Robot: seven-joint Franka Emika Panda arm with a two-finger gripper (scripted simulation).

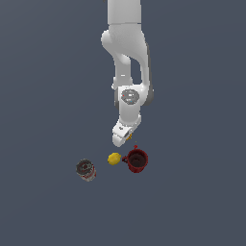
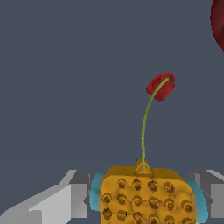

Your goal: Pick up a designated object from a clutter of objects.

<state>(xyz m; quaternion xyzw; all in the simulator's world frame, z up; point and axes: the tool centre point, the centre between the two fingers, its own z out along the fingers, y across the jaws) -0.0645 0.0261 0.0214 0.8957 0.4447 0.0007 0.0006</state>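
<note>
The designated object (image 2: 146, 199) is a small orange-yellow lump with darker flecks. It fills the gap between my gripper's (image 2: 146, 205) grey fingers (image 2: 95, 197) in the wrist view, so the gripper is shut on it. A thin olive stem with a red tip (image 2: 161, 86) stands out from the lump. In the exterior view the gripper (image 1: 121, 138) points down just beyond the lemon (image 1: 114, 159) and the red mug (image 1: 137, 160), with a speck of orange (image 1: 129, 137) at its fingers. I cannot tell whether the object is off the floor. The thin black-and-white stick does not show.
A dark-topped can (image 1: 86, 169) stands toward the exterior view's left of the lemon. The mug's red edge (image 2: 218, 22) shows at a corner of the wrist view. The floor (image 1: 192, 202) is plain grey-blue.
</note>
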